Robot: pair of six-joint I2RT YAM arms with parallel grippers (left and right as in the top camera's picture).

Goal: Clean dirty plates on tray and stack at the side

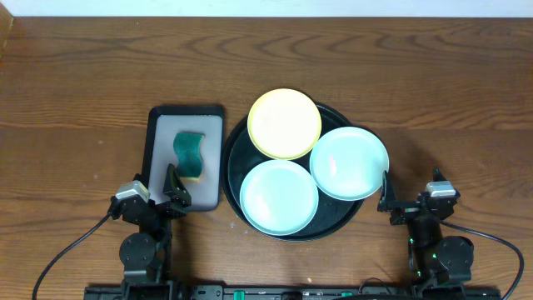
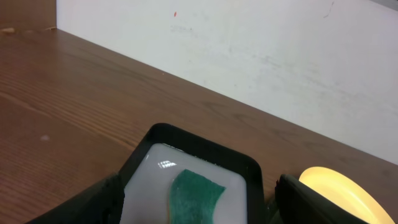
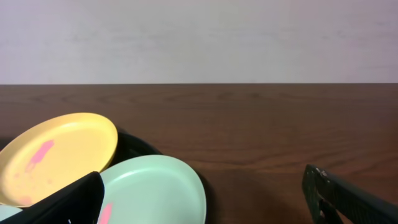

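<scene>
Wood table (image 1: pixel 83 67), pink-smeared plates (image 3: pixel 56 155) on black tray (image 1: pixel 233 158), left hand (image 2: pixel 199 186) apart, right hand (image 3: pixel 202 177) apart.

A green sponge (image 1: pixel 189 156) lies in a rectangular black tray (image 1: pixel 162 137) on a wooden table (image 1: pixel 75 67).

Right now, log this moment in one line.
plates: three on tray, some smeared | sponge: on small tray | left tool: open | right tool: open

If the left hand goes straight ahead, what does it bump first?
Probably the white wall beyond the table, straight ahead of the left hand; depth is unclear.
</scene>
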